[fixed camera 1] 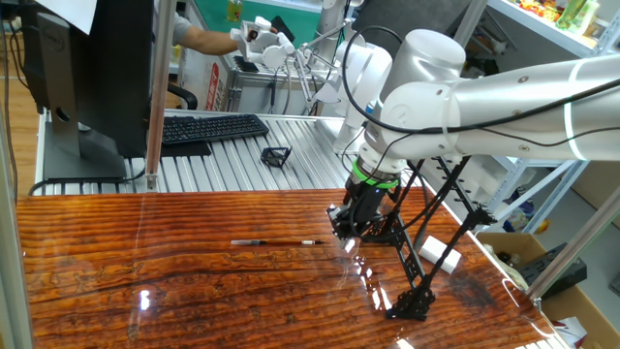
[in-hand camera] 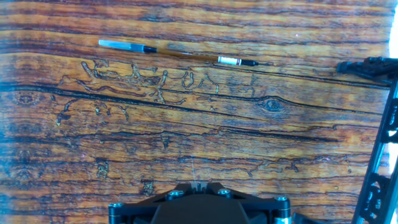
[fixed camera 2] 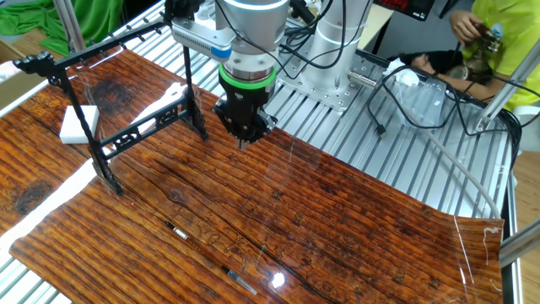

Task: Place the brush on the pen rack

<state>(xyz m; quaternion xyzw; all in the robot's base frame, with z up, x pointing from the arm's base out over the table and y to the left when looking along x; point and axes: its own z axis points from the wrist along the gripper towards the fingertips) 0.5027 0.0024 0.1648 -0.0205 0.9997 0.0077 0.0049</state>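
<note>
The brush (fixed camera 1: pixel 276 241) lies flat on the wooden table, a thin dark stick with a pale end; it also shows as the brush (in-hand camera: pixel 186 56) across the top of the hand view and as the brush (fixed camera 2: pixel 179 233) near the table's front. My gripper (fixed camera 1: pixel 349 236) hovers above the table, to the right of the brush and apart from it. Its jaws are shut with nothing between them, seen as the gripper (in-hand camera: pixel 198 185) and the gripper (fixed camera 2: pixel 245 142). The pen rack (fixed camera 1: pixel 415 267), a tall black frame of slanted rods, stands close beside the hand, also seen as the pen rack (fixed camera 2: pixel 126 139) and the pen rack (in-hand camera: pixel 379 168).
A white block (fixed camera 1: pixel 438 254) lies on the table beside the rack, also seen as the white block (fixed camera 2: pixel 78 123). Behind the wood, on the ribbed metal bench, stand a small black wire frame (fixed camera 1: pixel 276 155), a keyboard (fixed camera 1: pixel 208 127) and a monitor (fixed camera 1: pixel 87 68).
</note>
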